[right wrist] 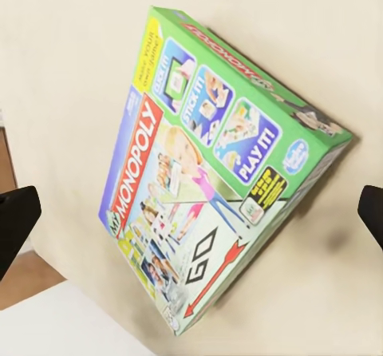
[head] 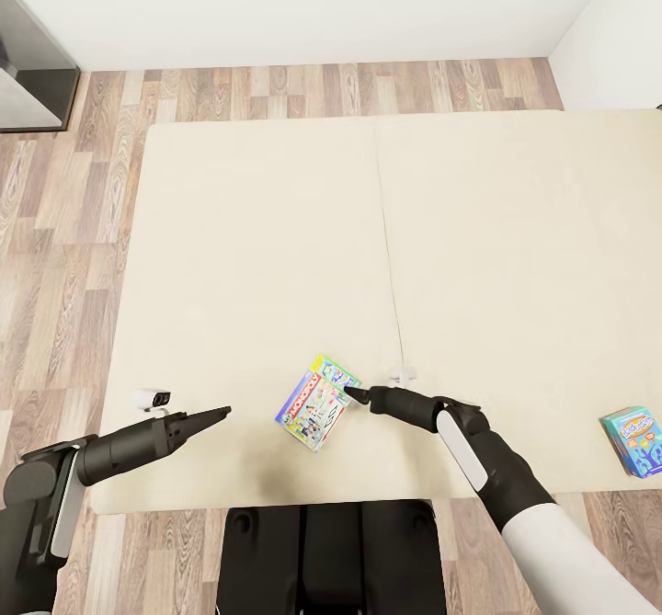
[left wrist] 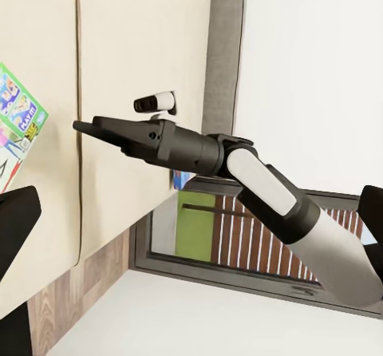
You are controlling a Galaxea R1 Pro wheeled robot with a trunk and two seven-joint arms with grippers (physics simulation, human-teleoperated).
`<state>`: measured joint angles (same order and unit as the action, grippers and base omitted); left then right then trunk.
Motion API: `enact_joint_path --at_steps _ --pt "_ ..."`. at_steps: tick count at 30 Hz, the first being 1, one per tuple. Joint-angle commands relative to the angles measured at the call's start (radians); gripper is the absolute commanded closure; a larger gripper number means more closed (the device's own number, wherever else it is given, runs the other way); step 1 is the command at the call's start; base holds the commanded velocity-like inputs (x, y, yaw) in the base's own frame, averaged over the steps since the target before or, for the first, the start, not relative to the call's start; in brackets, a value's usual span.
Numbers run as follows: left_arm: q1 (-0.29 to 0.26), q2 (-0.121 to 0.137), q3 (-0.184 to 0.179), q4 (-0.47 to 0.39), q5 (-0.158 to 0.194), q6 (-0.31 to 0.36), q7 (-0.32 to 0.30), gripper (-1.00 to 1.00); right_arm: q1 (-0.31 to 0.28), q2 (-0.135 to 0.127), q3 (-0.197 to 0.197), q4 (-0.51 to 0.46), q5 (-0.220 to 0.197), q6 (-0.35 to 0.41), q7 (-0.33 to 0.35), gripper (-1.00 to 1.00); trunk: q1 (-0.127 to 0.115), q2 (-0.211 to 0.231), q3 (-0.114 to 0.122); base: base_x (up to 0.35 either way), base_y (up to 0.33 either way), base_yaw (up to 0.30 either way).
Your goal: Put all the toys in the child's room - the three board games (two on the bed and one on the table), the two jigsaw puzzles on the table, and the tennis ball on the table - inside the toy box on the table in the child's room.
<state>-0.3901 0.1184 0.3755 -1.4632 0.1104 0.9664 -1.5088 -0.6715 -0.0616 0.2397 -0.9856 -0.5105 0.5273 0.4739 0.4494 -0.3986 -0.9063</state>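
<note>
So the green-edged board game [right wrist: 219, 176] lying flat on the bed [head: 257, 229] is a Monopoly box: red banner reads "MONOPOLY" with a little "My" next to it, there's a "GO" arrow on the lid, and the panels along the green side say "CLICK IT!", "STICK IT!" and "PLAY IT!". It sits near the bed's front edge, just left of the mattress seam. The right gripper [head: 355, 395] has its tip right at the box's right edge; in the right wrist view the two fingertips [right wrist: 16, 228] are spread wide with the box lying between them, so it's released, not pinching anything. A smaller blue board game [head: 634, 440] lies far right on the mattress. The left gripper [head: 221, 411] hovers left of the Monopoly box, well apart; its tips look spread wide, holding nothing.
</note>
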Motion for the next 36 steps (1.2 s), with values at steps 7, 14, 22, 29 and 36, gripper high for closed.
enact_joint_path --at_steps 7,14,22,29,36 --pt "0.000 0.000 0.000 0.000 -0.001 0.011 -0.004 -1.00 0.000 0.000 0.002 -0.001 -0.006 0.000 -0.001 -1.00 0.001 -0.002 -0.001 0.000 0.000 0.000" --pt "-0.001 0.001 0.000 0.000 -0.001 0.011 -0.004 -1.00 0.000 -0.001 0.002 -0.001 -0.006 0.000 -0.001 -1.00 0.001 -0.002 -0.001 0.000 0.000 0.000" --pt "0.000 0.000 0.000 0.000 -0.001 0.011 -0.004 -1.00 0.000 -0.003 0.002 -0.001 -0.006 0.000 -0.001 -1.00 0.001 -0.002 -0.001 0.000 0.000 0.000" --pt "0.000 0.001 0.001 0.000 0.000 0.011 -0.005 -1.00 0.000 -0.004 0.001 -0.002 -0.008 0.000 -0.001 -1.00 0.001 -0.002 -0.001 0.000 0.000 0.000" --pt "0.000 0.001 0.002 0.000 0.000 0.011 -0.005 -1.00 0.000 -0.005 0.000 -0.002 -0.010 0.001 -0.001 -1.00 0.001 -0.002 -0.001 0.000 0.000 0.005"
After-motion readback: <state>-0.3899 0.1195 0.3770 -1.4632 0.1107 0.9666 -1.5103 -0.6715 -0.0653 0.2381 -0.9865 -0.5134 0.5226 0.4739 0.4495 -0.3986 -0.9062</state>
